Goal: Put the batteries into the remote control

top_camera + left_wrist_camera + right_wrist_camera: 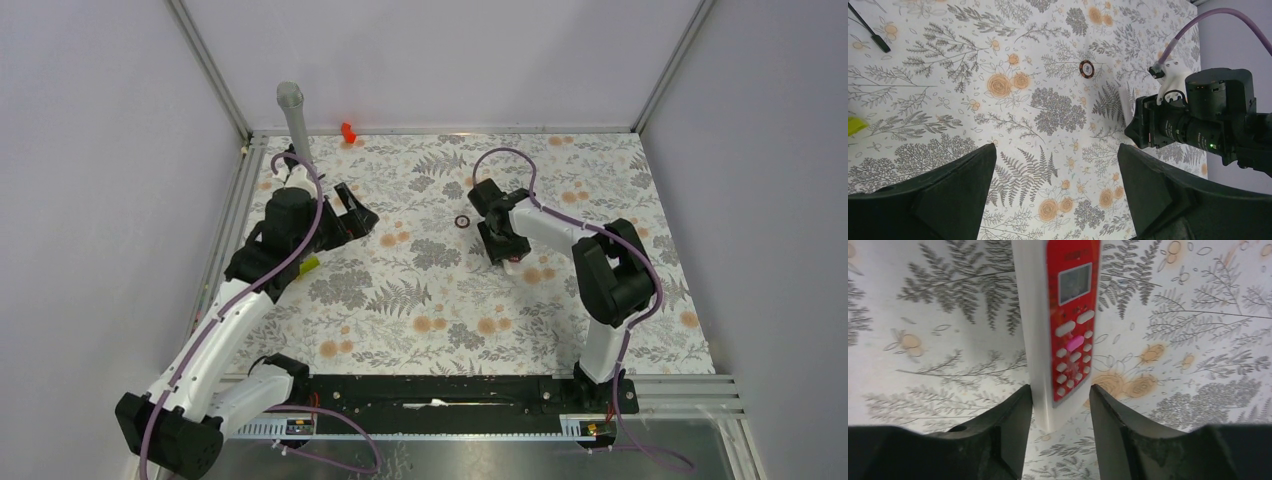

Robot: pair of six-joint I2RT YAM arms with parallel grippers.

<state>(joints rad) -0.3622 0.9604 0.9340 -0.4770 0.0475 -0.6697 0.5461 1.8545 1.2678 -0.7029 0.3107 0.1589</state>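
The remote control, white body with a red button face and a small display, is tilted on its long edge on the floral table. My right gripper is opening at its near end, with one finger on the white side and the other at the red face's edge. In the top view the right gripper points down at the table's middle right and mostly hides the remote. My left gripper is open and empty above the bare mat, at the back left in the top view. No batteries are in view.
A small dark ring lies between the grippers and also shows in the left wrist view. A yellow-green marker lies under the left arm. A grey tube and a small red piece stand at the back edge.
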